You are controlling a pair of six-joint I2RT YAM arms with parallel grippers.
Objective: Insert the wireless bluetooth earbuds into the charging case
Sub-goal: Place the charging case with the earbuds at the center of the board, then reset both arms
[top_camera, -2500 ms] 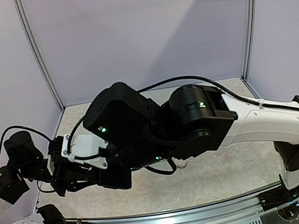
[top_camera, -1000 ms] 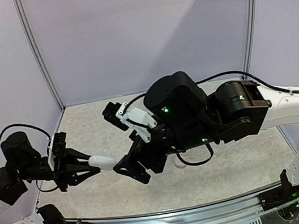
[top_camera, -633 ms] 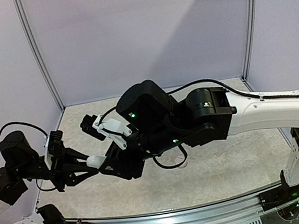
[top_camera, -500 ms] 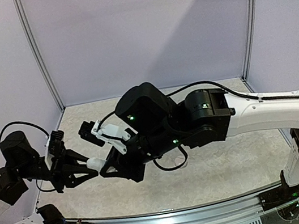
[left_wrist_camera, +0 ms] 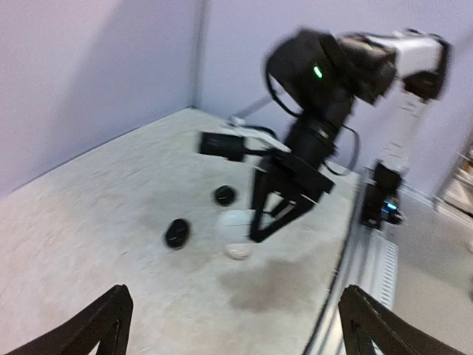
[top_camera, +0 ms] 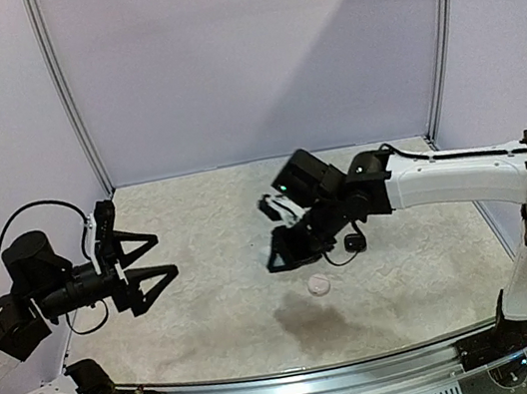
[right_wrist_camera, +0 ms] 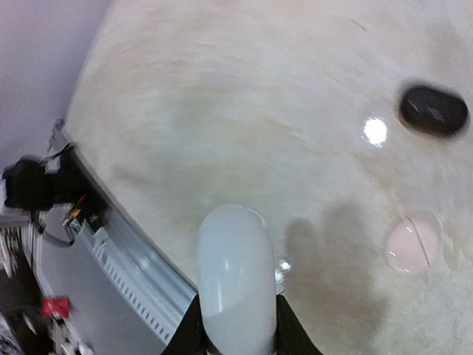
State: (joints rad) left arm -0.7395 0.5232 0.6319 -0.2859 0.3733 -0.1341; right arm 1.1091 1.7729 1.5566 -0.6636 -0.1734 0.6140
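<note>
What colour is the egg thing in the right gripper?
The case is white, clearest in the right wrist view.

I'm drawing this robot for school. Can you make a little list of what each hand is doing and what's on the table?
left gripper: open, holding nothing
right gripper: shut on the white case
table: speckled beige top
black pieces: two, lying apart on the table
pale round piece: on the table, near the right gripper
</note>
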